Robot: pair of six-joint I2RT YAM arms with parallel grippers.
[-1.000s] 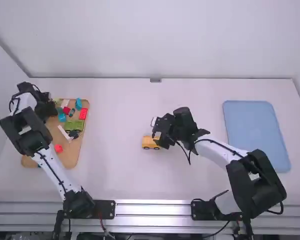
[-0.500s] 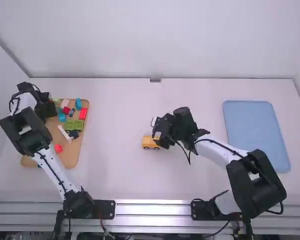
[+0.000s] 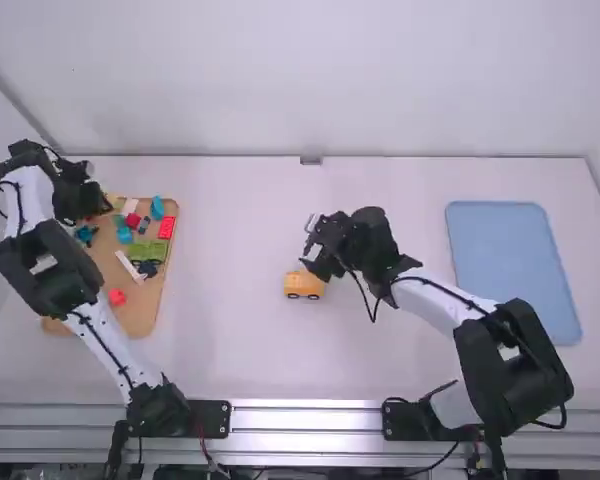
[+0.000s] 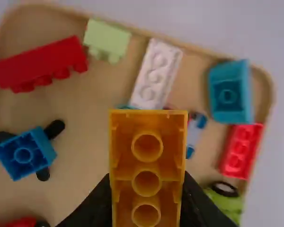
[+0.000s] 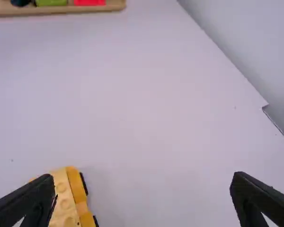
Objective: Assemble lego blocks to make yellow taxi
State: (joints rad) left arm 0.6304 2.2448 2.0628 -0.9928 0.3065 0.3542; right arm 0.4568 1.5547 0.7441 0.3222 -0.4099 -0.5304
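In the high view my left gripper is over the far end of the wooden tray. The left wrist view has the left gripper shut on an orange-yellow block, its hollow underside with round tubes facing the camera, held above the tray. My right gripper hovers just above and beyond the yellow taxi body, which stands on wheels near the table's middle. Wide apart in the right wrist view are the fingers of the right gripper, with the studded taxi body by the left finger.
The wooden tray holds loose pieces: a white brick, a long red brick, a light green brick, a blue piece and a green vehicle. A blue tray lies at the right.
My left gripper has shifted slightly away and to the left, uncovering a blue piece in the tray. The right gripper has risen off the taxi body, which stays in place.
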